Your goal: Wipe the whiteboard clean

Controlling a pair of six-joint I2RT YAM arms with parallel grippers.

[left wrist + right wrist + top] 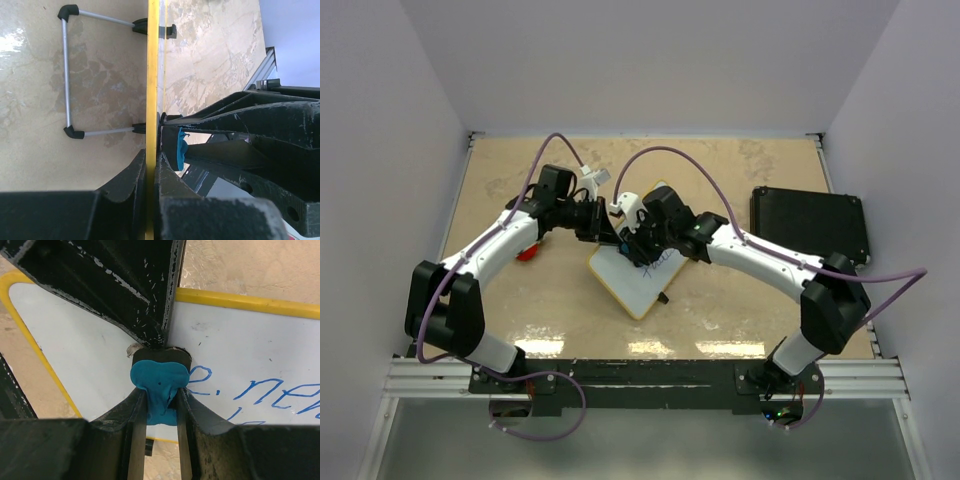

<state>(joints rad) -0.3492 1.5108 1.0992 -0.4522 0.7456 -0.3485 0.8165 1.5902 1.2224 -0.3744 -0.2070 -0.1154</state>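
Whiteboard [638,283] held up at a tilt. Left gripper [151,162] clamped on its yellow frame [151,75]. Right gripper [161,402] pinches blue eraser pad [157,377] onto board face, just beside blue writing [270,390]. Risk: heavy wiping pressure levers thin frame out of left pinch; board skids, writing left unwiped.

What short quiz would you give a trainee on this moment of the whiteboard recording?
1. True or false: the whiteboard is already wiped clean.
2. What is the right gripper shut on? A) a blue eraser B) a red marker C) nothing
3. Fill in: the left gripper clamps the whiteboard by its ____ frame.

Key: 1 false, blue writing is still on it; 2 A; 3 yellow.
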